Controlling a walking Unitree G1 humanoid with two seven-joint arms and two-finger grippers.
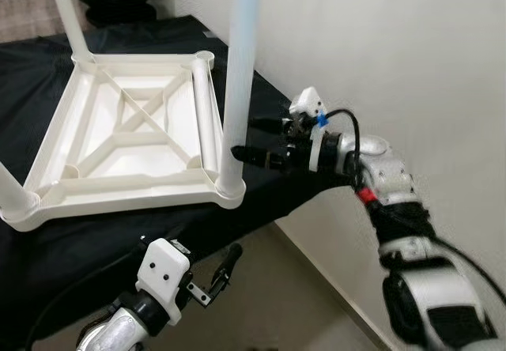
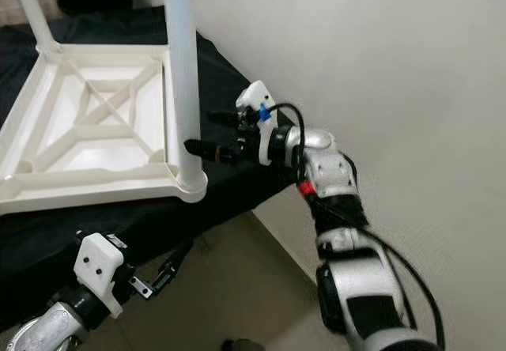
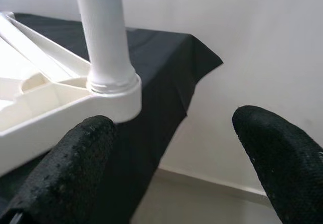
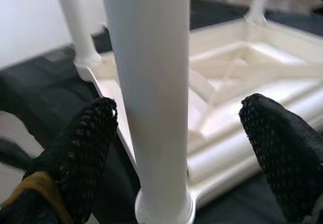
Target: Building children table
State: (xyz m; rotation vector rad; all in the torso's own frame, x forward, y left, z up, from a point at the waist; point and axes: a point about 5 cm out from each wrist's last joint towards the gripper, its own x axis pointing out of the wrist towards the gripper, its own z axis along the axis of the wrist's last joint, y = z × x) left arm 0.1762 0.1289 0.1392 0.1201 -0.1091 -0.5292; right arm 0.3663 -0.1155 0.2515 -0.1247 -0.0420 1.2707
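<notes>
A white table leg (image 1: pixel 237 90) stands between the right gripper's (image 1: pixel 251 139) wide-spread fingers (image 4: pixel 86 148), untouched. The left gripper (image 1: pixel 225 266), fingers apart, hovers above bench height near the edge.

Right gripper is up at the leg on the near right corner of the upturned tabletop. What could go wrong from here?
1. The right gripper is open with the white leg between its fingers, not clamped; closing off-centre could tilt the leg in its socket.
2. That corner of the tabletop sits close to the edge of the black-covered surface; a sideways push might slide it off.
3. The left gripper is holding nothing, so nothing steadies the tabletop.
</notes>
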